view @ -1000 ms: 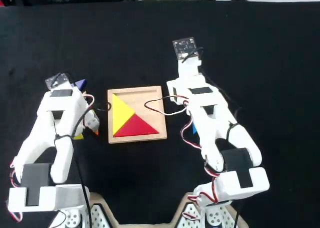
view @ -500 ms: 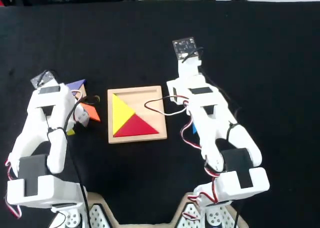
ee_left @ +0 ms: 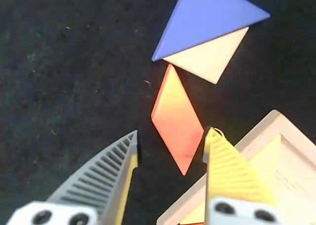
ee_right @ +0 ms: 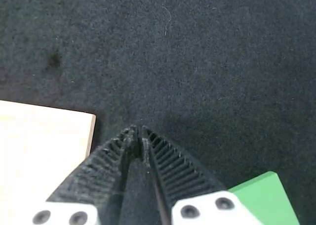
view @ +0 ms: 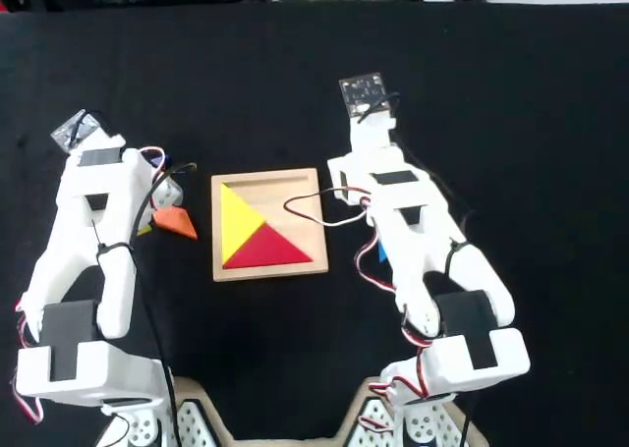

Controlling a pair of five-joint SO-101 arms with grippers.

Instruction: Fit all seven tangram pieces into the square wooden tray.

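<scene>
The square wooden tray [view: 313,221] holds a yellow triangle [view: 238,221] and a red triangle [view: 270,246]. Just left of it lies an orange parallelogram [view: 175,221]. My left gripper [ee_left: 173,133] hangs open above that orange piece [ee_left: 177,121], one finger on each side. Beyond it lie a blue triangle [ee_left: 207,17] and a cream triangle [ee_left: 210,57], edge to edge. The tray's corner [ee_left: 266,141] is beside the yellow finger [ee_left: 224,170]. My right gripper [ee_right: 136,132] is shut on nothing, low over the cloth off a tray corner [ee_right: 44,136], with a green piece [ee_right: 264,198] near it.
A black cloth covers the table. A bit of a blue piece [view: 381,254] peeks out under the right arm [view: 408,221], and a yellow sliver [view: 144,231] lies by the left arm [view: 98,211]. White wires loop over the tray's right side.
The left arm has swung back and to the left, away from the front, uncovering the orange parallelogram beside the tray. The right arm has stayed still.
</scene>
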